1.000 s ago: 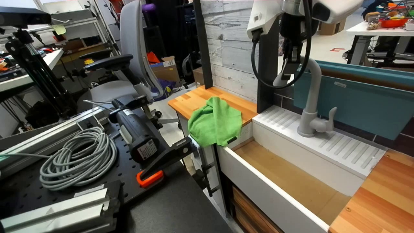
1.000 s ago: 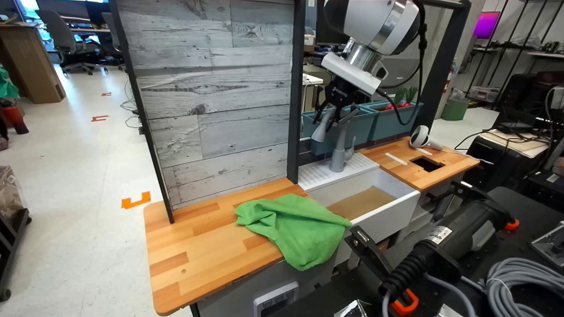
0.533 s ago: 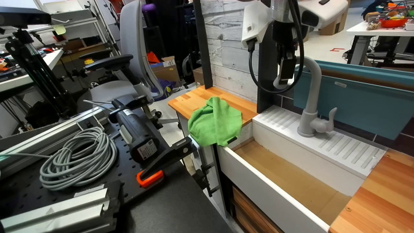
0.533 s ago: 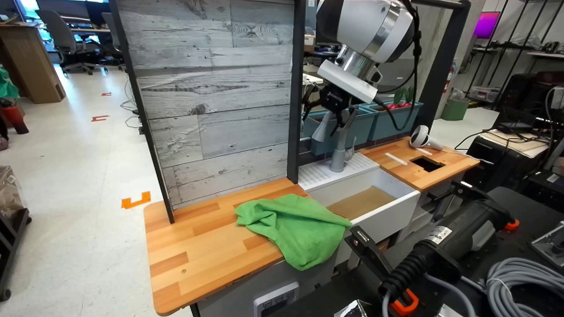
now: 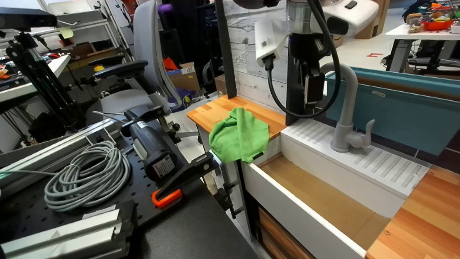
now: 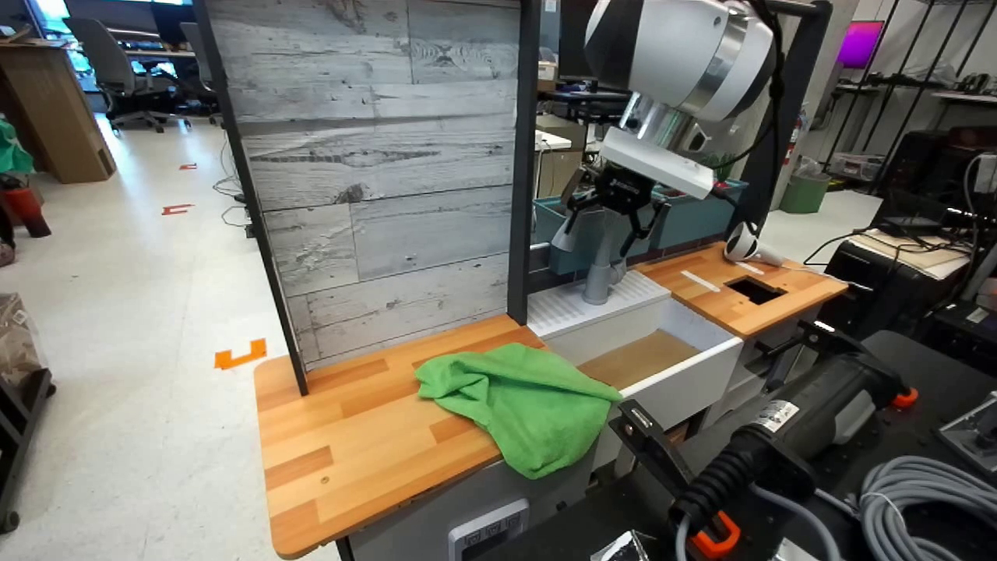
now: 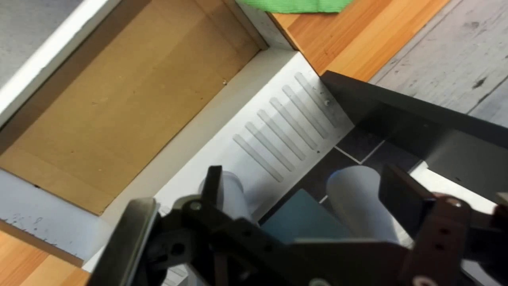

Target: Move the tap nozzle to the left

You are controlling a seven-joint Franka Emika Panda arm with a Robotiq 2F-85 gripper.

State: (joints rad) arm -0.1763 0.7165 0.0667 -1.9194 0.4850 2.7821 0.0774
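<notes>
1. Where twelve o'clock marks the top of each view, the tap nozzle stands upright on the ribbed white ledge, at one o'clock of the sink in an exterior view.
2. Its side lever projects towards two o'clock of the base in an exterior view.
3. Its spout mouth slants downward, at eleven o'clock of the base in an exterior view; in the wrist view it sits at three o'clock of the tap's column.
4. The gripper has its jaws spread wide, nothing clamped between them. In an exterior view it overlaps the arch.
5. Wrist view: fingers at nine and three o'clock of the gap, the spout's end showing between, just beside the three o'clock finger. Contact cannot be determined.
6. A green cloth lies over the edge of the wooden worktop, at seven o'clock of the tap nozzle in an exterior view.
</notes>
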